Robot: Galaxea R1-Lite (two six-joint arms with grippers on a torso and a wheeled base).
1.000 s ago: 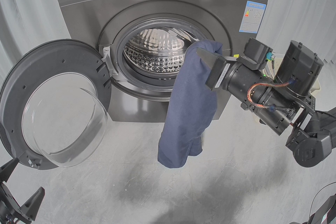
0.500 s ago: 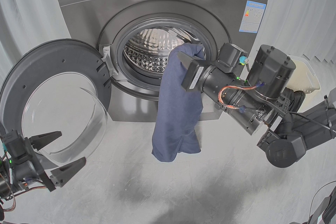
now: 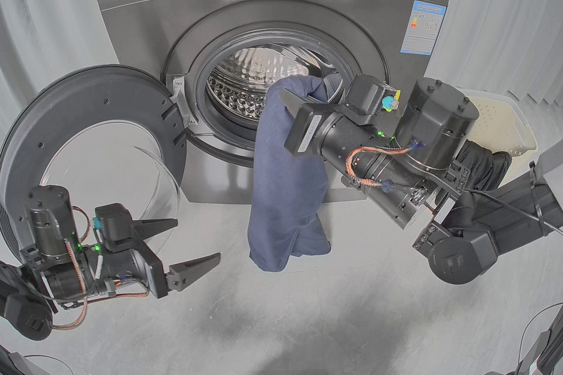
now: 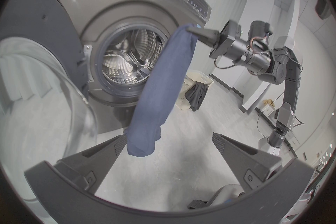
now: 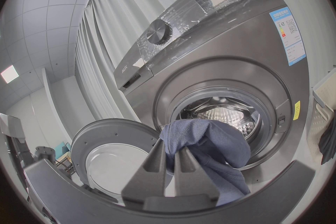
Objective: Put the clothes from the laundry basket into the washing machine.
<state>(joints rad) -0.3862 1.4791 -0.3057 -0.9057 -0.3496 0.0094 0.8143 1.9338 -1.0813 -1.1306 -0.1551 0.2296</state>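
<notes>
The grey washing machine (image 3: 152,13) stands ahead with its round door (image 3: 88,118) swung wide to the left and the steel drum (image 3: 258,77) exposed. My right gripper (image 3: 287,98) is shut on the top of a blue garment (image 3: 287,177). It holds the garment just in front of the drum opening's right half. The cloth hangs down past the door sill almost to the floor. The right wrist view has the gripper (image 5: 170,147) pinching the bunched blue fabric (image 5: 210,140). My left gripper (image 3: 196,241) hovers open low at the left, below the door, with nothing between its fingers.
A cream laundry basket (image 3: 504,127) sits on the floor right of the machine, with a dark garment (image 3: 484,165) draped over its rim. The open door's glass bowl (image 3: 146,183) juts out beside my left arm. Bare grey floor lies in front.
My right arm has carried the blue garment slightly leftward, in front of the drum opening. My left arm has moved further into view at the lower left, gripper open.
</notes>
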